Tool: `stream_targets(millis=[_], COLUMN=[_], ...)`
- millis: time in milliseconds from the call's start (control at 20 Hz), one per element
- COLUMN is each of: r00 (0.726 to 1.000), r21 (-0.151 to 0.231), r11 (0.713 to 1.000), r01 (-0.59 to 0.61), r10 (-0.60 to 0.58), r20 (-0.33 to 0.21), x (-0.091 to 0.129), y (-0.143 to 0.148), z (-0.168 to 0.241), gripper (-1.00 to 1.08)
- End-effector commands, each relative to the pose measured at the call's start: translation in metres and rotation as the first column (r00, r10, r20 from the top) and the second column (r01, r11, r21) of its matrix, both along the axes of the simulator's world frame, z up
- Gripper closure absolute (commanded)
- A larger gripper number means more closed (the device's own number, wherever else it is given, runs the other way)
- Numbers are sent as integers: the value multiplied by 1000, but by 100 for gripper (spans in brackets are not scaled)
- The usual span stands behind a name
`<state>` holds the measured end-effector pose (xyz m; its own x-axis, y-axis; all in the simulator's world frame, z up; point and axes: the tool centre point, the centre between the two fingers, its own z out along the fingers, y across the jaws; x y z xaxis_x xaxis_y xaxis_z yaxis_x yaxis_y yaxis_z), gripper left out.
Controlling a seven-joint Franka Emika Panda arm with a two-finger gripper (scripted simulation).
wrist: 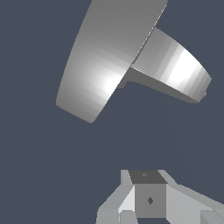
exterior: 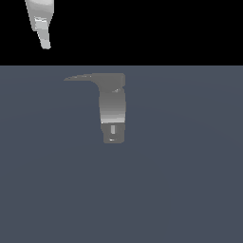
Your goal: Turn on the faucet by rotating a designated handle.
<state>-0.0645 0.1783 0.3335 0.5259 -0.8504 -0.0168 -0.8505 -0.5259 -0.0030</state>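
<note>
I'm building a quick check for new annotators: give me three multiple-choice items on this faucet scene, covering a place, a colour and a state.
1. In the exterior view, the handle sticks out from the faucet toward:
A. that view's left
B. that view's right
C. straight down

2. The faucet is:
A. red
B. grey
C. green

3. The end effector is:
A. gripping the handle
B. resting on the faucet
C. apart from both

Answers: 1 A, the lever tapers to a point leftward; 2 B, shiny grey throughout; 3 C, a clear gap separates it from the fixture.
</note>
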Motion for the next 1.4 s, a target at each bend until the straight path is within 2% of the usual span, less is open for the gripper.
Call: stream_targets(millis=[0,300,550,1000,1350], r00=[999,986,963,893,843], r21=[0,-3,-7,-15,-17], r11=[999,986,963,893,843], r01=[49,166,270,449,538], r10=[-49,-166,-270,-449,-538], r20=[1,2,3,5,7], x=[13,45,74,126,153], y=[2,5,3,-8,-18], z=[-7,-25,-40,-68,-82], gripper=[108,108,108,108,108])
